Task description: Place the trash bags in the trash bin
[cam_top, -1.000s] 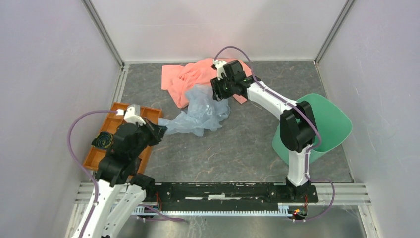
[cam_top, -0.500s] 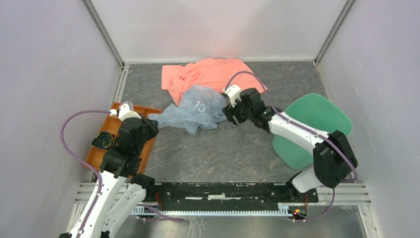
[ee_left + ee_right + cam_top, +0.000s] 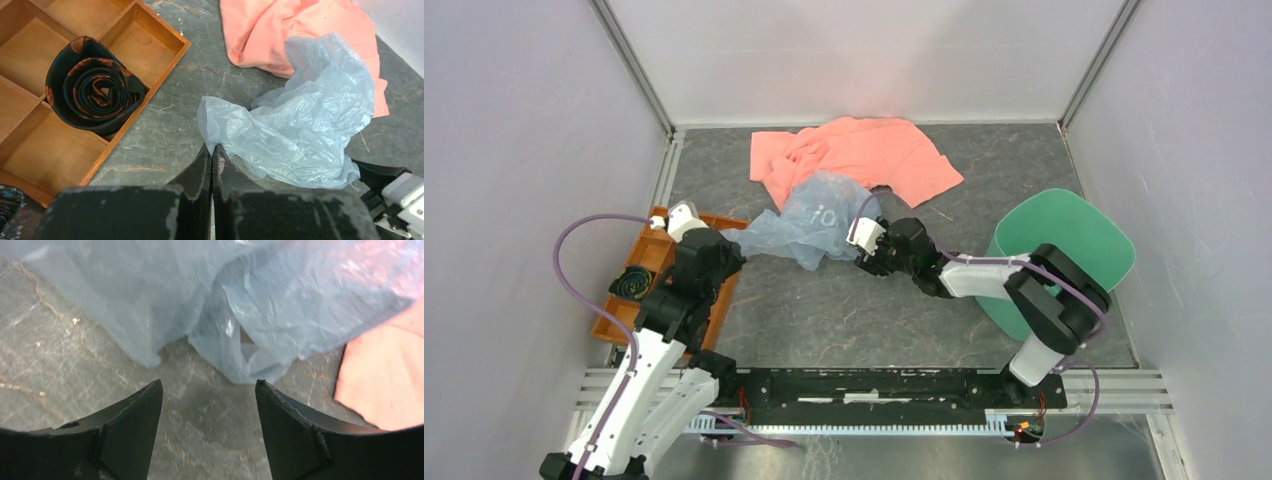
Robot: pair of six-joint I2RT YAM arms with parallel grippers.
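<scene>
Right end effector, wide open and empty, faces the crinkly pale blue-grey plastic film bag at frame centre; left end effector pinches its corner. Deep bite advised before hauling to green plastic bin, right.

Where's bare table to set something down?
Widest bare patch: near centre, bordered by the orange tray, trash bag, right arm and base rail. Smaller: far right corner, between pink cloth and trash bin. Crowded: centre-back, where bag overlaps cloth.
</scene>
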